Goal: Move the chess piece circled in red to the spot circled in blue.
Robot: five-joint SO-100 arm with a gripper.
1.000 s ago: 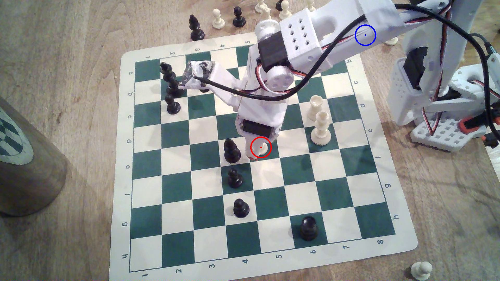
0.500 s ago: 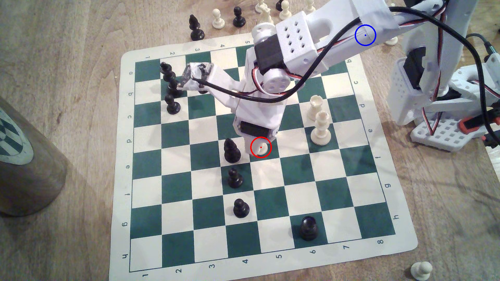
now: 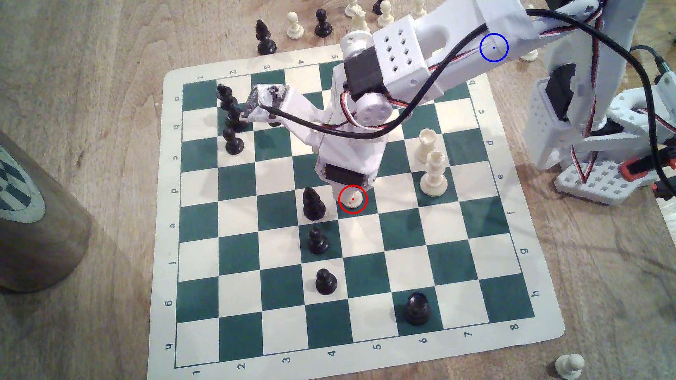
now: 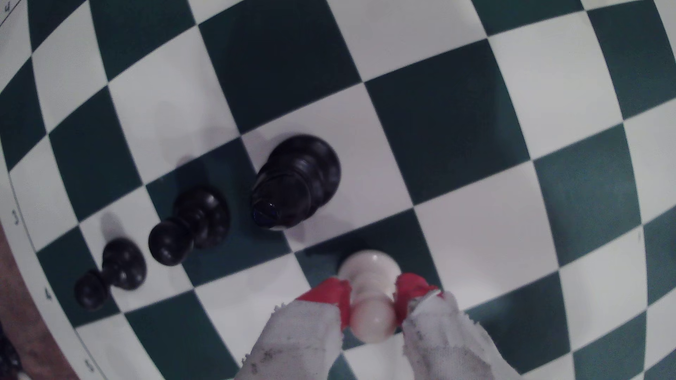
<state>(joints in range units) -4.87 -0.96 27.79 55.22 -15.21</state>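
Over the last second the arm's wrist block (image 3: 347,160) shifted slightly toward the exterior view's left and lower frame, most of it in the first half-second. The tool (image 3: 350,204) has drawn in around the chess piece (image 3: 353,200); orange tip below the red ring gone.

One green-and-cream chessboard mat (image 3: 406,270); on it three cream pieces, the ringed cream pawn (image 3: 354,201) and two taller cream pieces (image 3: 433,175) — and six black ones clearly seen: three black pawns (image 3: 325,281), one black rook (image 3: 417,308), two taller black pieces (image 3: 312,204)
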